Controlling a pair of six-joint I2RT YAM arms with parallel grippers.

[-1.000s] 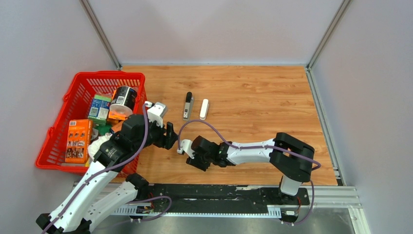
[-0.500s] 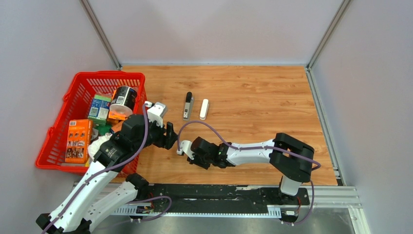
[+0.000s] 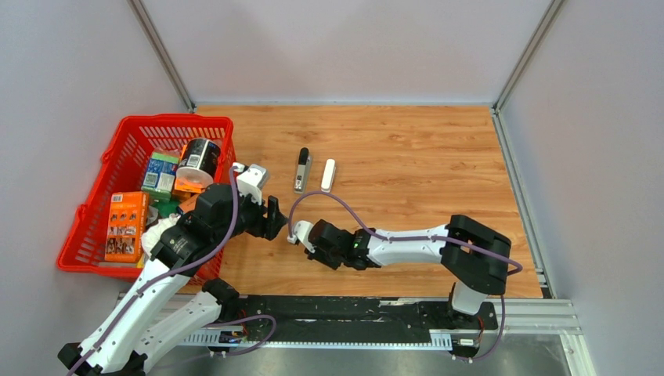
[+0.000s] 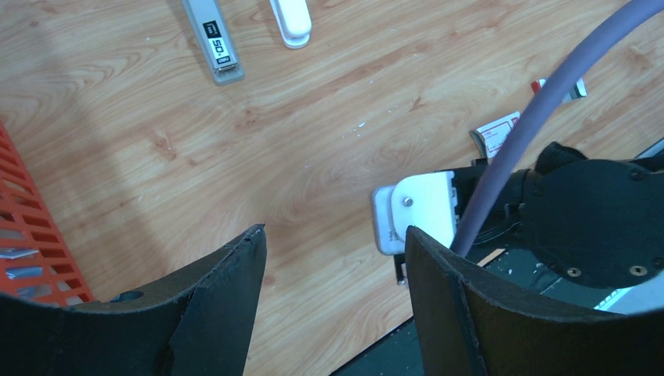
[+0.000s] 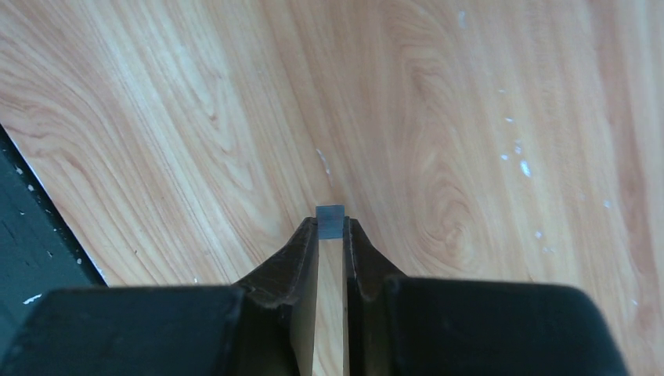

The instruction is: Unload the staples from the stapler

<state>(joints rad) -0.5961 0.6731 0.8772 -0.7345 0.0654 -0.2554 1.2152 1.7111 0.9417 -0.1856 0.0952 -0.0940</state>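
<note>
The right gripper (image 5: 330, 239) was down at the table (image 3: 407, 157), jaws drawn narrow and pinching a small grey block (image 5: 330, 220) right at the fingertips. The block's far end poked just past them, over bare wood. The left gripper (image 3: 275, 219) hung just beside it on the left, jaws spread wide and holding nothing, only wood grain showing in the gap. Tight quarters there: in the left wrist view the right arm's white mount (image 4: 419, 215) sat just past the left gripper's right finger.

The stapler (image 3: 328, 175) lay further back, mid-table and well apart from both grippers. Its white body was on the right. A separate grey tool (image 3: 302, 170) lay alongside on the left, not touching, black tip pointing away from the arms. Bare wood ran all round both things, and a broad stretch ran off to the right as far as the metal edge rail (image 3: 521, 196). The red basket (image 3: 176, 119) crowded the left edge, its near side tucked under the left arm.
</note>
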